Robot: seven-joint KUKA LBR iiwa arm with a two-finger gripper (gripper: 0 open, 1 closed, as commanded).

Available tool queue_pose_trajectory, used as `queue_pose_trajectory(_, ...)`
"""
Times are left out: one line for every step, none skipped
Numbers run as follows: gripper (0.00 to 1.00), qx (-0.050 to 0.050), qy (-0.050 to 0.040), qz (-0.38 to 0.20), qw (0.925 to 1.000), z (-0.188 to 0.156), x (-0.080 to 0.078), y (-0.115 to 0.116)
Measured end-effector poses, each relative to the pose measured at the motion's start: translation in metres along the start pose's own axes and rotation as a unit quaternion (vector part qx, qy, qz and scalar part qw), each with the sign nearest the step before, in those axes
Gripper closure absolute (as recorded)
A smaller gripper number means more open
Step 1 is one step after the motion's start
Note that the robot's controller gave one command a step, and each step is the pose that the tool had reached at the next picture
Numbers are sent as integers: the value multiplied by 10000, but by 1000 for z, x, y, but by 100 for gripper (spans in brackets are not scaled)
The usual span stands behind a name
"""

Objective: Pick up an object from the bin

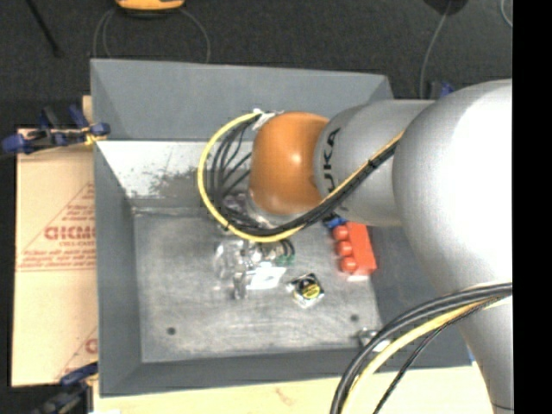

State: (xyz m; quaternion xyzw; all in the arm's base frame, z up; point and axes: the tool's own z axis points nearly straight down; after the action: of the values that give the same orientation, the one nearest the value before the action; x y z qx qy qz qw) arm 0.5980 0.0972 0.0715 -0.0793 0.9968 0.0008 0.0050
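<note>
My gripper (235,270) hangs low over the middle of the bin floor, under the arm's wrist. Right beside it on the right lies a small white thing with a green edge (269,275), touching or nearly touching the gripper; I cannot tell which. A small black and yellow tape measure (305,290) lies a little further right, apart from the gripper. An orange-red block with round knobs (356,248) rests near the bin's right wall.
A small blue thing (331,222) peeks out from under the arm, next to the orange-red block. The arm covers the bin's back right part. Bare bin floor stretches left of and in front of the gripper.
</note>
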Motion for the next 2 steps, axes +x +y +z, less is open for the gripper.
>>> queue_pose_trajectory(100, -5, -39, 7, 10000, -6, -2, 1)
queue_pose_trajectory(100, 1, -116, -1096, 9939, -8, 37, -16)
